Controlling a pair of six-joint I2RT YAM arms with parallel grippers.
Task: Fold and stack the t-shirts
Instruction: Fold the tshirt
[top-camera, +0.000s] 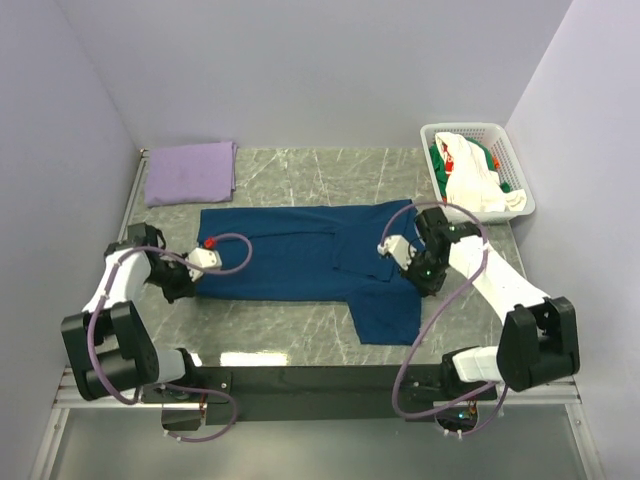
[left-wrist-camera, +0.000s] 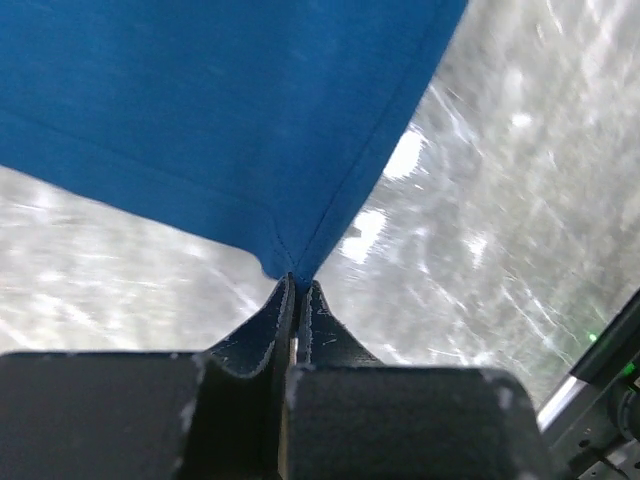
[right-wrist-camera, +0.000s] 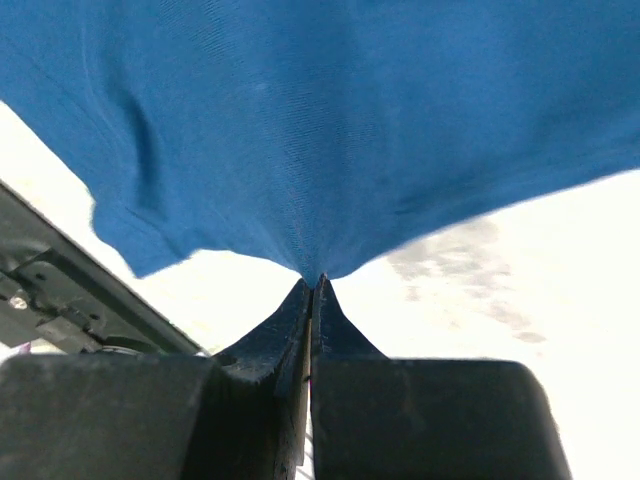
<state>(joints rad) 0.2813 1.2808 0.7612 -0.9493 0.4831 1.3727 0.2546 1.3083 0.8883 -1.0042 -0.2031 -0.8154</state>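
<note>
Cloth is pinched in both pincers as I watch my feeds. The navy t-shirt (top-camera: 290, 255) lies spread lengthwise across the middle of the grey marbled counter (top-camera: 300, 325), with one sleeve reaching toward the near edge on the right side. My left pincer (top-camera: 203, 263) sits at the shirt's left end. On the left wrist camera its jaws are pressed fully together on a hemmed corner of the blue fabric, which fans away from the tips with the stitched edges running off on either side. My right pincer (top-camera: 384, 250) is on the right-hand part of the shirt, on the far side of that near sleeve. On the right wrist camera its jaws are likewise closed tight on a small pinch of the same cloth, and the fabric pulls into fine creases that meet at the tips. At the far left corner of the counter a lavender t-shirt (top-camera: 190, 172) lies folded flat, almost touching the navy one. At the far right corner stands the white lattice basket (top-camera: 510, 150), with white and green t-shirts (top-camera: 478, 180) bundled inside it, some red-orange showing among them.
</note>
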